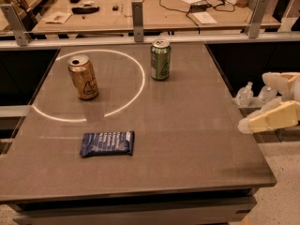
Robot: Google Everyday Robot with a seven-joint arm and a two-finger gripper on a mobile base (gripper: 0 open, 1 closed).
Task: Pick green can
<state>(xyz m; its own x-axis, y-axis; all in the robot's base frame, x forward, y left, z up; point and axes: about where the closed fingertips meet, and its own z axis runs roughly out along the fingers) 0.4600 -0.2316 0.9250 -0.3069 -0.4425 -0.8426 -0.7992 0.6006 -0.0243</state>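
The green can (160, 60) stands upright on the grey table (197, 139) at the back, right of centre, with a silver top and a pale triangular logo. My gripper (253, 102) is at the right edge of the view, off the table's right side, well to the right of the can and nearer than it. Its cream fingers (269, 118) are apart and hold nothing.
A gold can (83, 77) stands upright at the back left, inside a white ring of light. A dark blue snack bar (107, 143) lies flat at the front left. A metal rail (137, 16) runs behind the table, with a cluttered desk beyond it. Small clear bottles (244, 95) sit right of the table.
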